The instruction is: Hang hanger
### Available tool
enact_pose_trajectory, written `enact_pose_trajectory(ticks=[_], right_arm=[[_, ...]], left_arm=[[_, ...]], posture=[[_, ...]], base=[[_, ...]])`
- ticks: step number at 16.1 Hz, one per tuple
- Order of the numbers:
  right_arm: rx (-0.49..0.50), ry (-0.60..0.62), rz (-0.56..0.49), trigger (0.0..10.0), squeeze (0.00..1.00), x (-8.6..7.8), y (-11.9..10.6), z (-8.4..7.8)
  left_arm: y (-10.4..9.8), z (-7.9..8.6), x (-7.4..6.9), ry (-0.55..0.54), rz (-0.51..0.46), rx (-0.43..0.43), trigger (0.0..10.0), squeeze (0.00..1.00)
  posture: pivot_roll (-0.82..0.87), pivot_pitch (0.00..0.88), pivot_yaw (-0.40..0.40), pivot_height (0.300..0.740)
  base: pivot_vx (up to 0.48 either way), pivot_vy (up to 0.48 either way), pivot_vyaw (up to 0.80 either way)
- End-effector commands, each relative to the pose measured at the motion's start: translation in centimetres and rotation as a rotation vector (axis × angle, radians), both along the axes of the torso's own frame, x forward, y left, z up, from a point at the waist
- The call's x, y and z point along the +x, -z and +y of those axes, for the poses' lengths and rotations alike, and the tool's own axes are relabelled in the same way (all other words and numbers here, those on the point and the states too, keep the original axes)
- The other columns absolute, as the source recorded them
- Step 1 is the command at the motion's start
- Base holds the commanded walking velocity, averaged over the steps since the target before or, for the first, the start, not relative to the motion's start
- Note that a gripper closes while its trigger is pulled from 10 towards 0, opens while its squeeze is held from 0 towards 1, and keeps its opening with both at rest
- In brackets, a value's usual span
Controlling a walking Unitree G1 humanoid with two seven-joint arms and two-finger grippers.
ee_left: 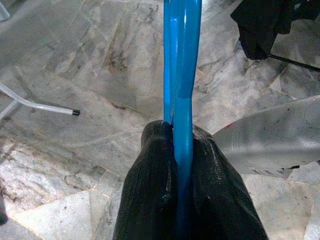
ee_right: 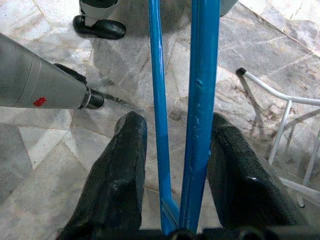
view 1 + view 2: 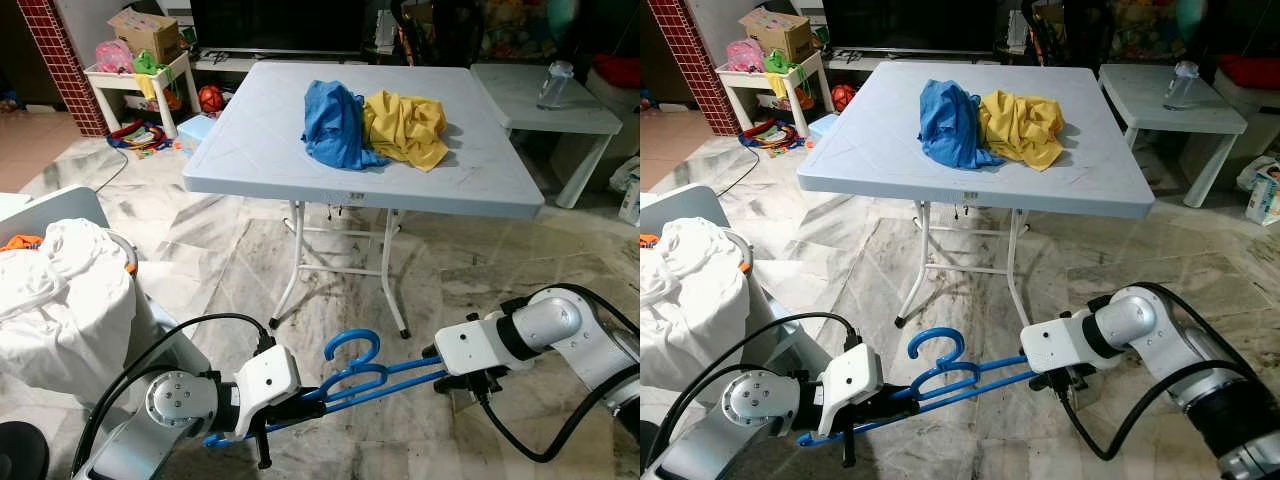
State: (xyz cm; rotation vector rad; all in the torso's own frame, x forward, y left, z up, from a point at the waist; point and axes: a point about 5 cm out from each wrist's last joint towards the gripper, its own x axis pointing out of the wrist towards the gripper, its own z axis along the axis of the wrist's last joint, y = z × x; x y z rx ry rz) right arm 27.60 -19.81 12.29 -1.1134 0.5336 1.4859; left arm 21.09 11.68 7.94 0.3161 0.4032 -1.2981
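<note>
A blue plastic hanger (image 3: 356, 378) hangs low over the marble floor in front of me. My left gripper (image 3: 303, 407) is shut on its left end; in the left wrist view the black fingers (image 1: 155, 165) pinch the blue bar (image 1: 181, 75). My right gripper (image 3: 446, 377) is at the hanger's right end. In the right wrist view its fingers (image 2: 122, 170) stand apart, with the thin and thick blue bars (image 2: 202, 100) running between them; the thick bar lies against one finger.
A white folding table (image 3: 270, 150) stands just ahead, carrying a blue garment (image 3: 332, 122) and a yellow garment (image 3: 408, 127); its legs (image 3: 392, 270) are close beyond the hanger. A basket with white laundry (image 3: 55, 300) is at my left. A small white table (image 3: 575, 115) stands right.
</note>
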Motion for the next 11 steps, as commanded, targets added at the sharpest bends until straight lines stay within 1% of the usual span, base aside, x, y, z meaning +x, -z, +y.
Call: enact_pose_trajectory(ticks=[1, 7, 11], right_arm=[[-0.020, -0.002, -0.005, 0.0, 0.00, 0.35, -0.35, 0.00], [-0.041, -0.014, -0.002, 0.0, 0.00, 0.89, -0.78, 0.42], [-0.046, -0.021, 0.009, 0.0, 0.00, 0.87, -0.81, 0.45]], left_arm=[[0.20, 0.00, -0.09, 0.015, 0.000, 0.014, 10.0, 0.00], [0.28, -0.17, -0.04, 0.020, -0.005, 0.018, 10.0, 0.00], [0.56, -0.19, -0.05, 0.024, -0.013, 0.031, 10.0, 0.00]], posture=[[0.00, 0.021, 0.009, 0.740], [0.00, 0.019, 0.007, 0.740], [0.00, 0.019, 0.006, 0.740]], base=[[0.000, 0.000, 0.00], [0.000, 0.000, 0.00], [0.000, 0.000, 0.00]])
